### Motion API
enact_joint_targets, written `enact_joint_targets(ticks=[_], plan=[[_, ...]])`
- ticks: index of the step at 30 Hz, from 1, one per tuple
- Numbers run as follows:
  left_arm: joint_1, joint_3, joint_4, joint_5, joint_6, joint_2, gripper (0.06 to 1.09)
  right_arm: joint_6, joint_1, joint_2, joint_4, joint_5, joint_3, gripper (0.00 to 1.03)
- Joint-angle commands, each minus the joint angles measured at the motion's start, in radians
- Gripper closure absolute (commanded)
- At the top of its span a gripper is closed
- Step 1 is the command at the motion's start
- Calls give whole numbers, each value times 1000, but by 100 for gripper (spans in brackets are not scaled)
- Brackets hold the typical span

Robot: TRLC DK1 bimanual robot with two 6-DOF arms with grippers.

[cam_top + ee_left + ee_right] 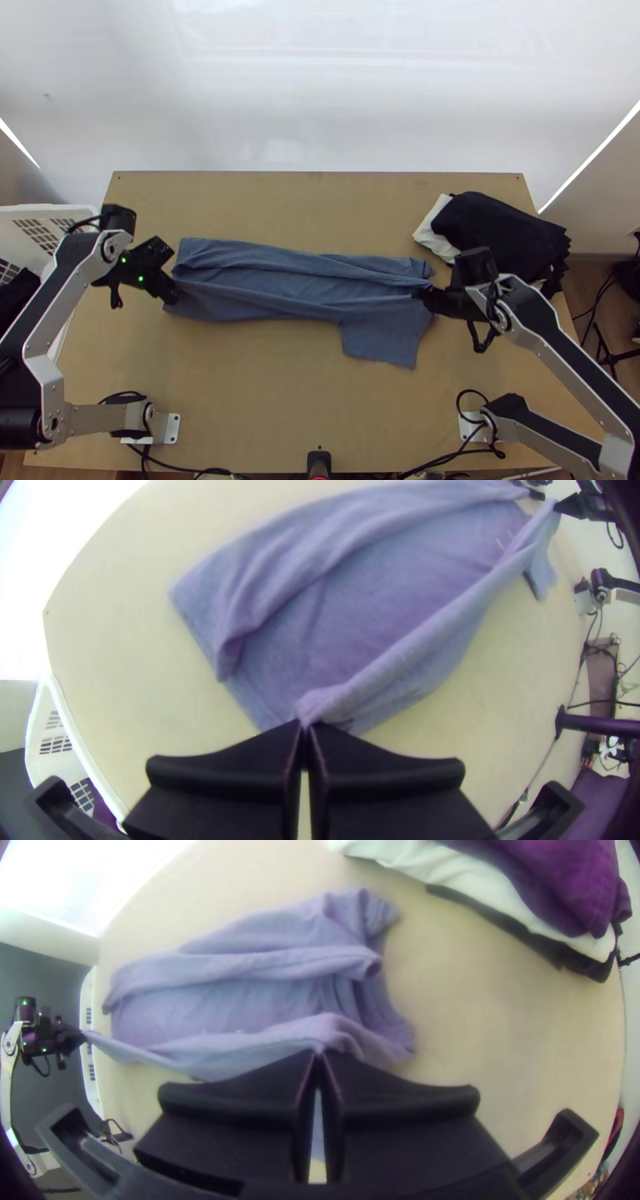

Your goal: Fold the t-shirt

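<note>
Blue fabric is being stretched lengthwise on the table [240,384]. From the middle of the t-shirt [264,280] in the top view, cloth is being pinched by the left gripper [307,725] at nine o'clock and by the right gripper [319,1053] at three. Apparently the near side is being folded in; next, the held edge is likely needing to be laid towards twelve, the sleeve [384,336] at four being tucked in.

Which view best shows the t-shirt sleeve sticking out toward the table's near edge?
The top view: the sleeve lies flat there with its outline nearly whole. The left wrist view catches a small, distant piece; the right wrist view, a strip between the jaws.
</note>
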Motion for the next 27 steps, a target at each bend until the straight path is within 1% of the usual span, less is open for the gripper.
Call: enact_joint_targets(ticks=[1, 7, 17, 27], plan=[[-3, 103, 19, 24, -52, 73, 105, -9, -40, 111, 57, 0, 82, 100], [-21, 196, 21, 26, -83, 136, 105, -30, -68, 220, 95, 0, 160, 100], [-24, 325, 33, 24, -135, 217, 105, -35, -86, 359, 143, 5, 258, 100], [-49, 333, 48, 24, -192, 282, 105, -56, -123, 508, 211, 34, 315, 100]])
